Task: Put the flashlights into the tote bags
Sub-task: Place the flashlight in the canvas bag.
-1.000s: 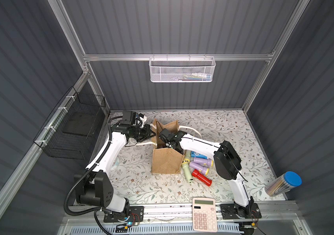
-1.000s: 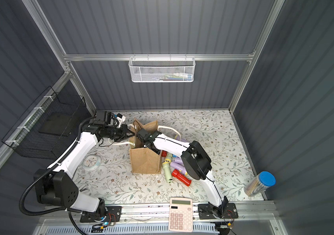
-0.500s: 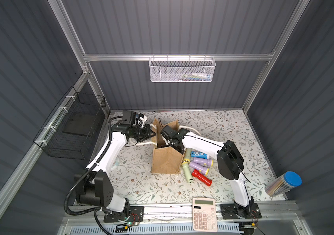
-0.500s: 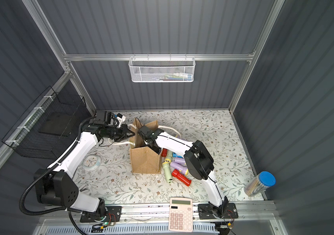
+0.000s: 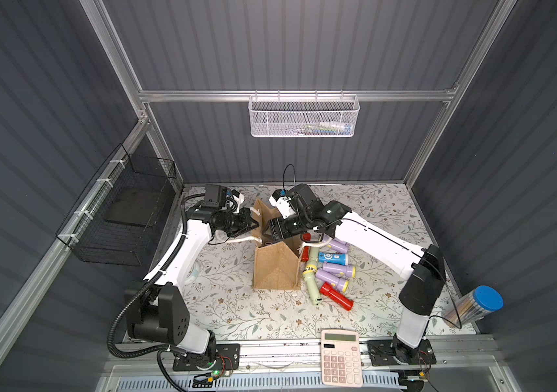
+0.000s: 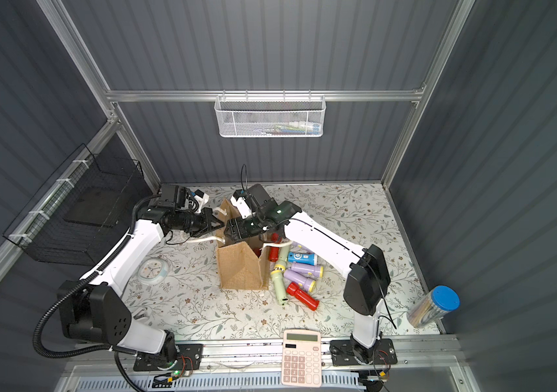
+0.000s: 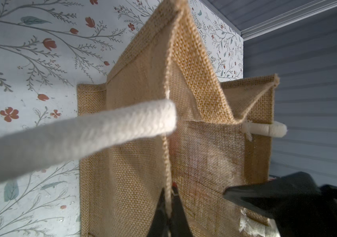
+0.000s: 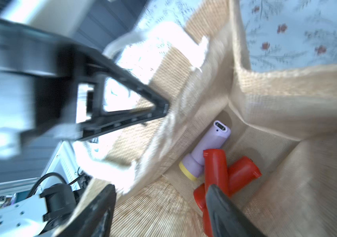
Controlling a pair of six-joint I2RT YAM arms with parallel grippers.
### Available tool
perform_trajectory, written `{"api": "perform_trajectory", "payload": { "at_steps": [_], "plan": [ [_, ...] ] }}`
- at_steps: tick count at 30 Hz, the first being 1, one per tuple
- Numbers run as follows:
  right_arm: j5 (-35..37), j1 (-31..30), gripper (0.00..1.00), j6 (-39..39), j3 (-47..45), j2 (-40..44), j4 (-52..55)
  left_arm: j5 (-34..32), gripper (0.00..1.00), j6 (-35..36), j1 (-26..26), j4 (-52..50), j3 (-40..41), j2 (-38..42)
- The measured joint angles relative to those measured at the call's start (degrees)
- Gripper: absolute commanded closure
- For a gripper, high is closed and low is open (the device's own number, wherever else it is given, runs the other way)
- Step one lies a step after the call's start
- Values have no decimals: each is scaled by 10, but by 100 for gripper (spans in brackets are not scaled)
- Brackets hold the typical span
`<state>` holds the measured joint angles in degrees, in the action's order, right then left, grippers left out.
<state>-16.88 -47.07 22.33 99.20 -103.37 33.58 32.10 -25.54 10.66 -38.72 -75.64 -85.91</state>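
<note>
Right end effector hangs at the mouth of the tote bag, jaws spread, nothing between them; left end effector is clenched on the bag's jute rim; inside I see a lilac flashlight and two red flashlights on the bottom; other flashlights lie heaped on the counter just beside the bag.

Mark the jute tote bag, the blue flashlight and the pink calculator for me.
jute tote bag (image 5: 275, 268), in a top view, on its near outer wall.
blue flashlight (image 5: 338, 258), in a top view, on its barrel.
pink calculator (image 5: 341, 363), in a top view, on its keypad.
</note>
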Motion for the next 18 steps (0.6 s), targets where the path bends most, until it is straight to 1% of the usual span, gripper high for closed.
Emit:
{"api": "perform_trajectory", "payload": {
  "at_steps": [4, 12, 18],
  "plan": [
    [15, 9, 26, -17, -43, 60, -13, -2, 100, 0, 0, 0, 0, 0],
    [106, 42, 25, -37, -172, 235, -19, -6, 100, 5, -4, -6, 0, -3],
    [164, 71, 25, -29, -270, 331, 14, -9, 100, 11, -6, -12, -1, -3]
  ]
}}
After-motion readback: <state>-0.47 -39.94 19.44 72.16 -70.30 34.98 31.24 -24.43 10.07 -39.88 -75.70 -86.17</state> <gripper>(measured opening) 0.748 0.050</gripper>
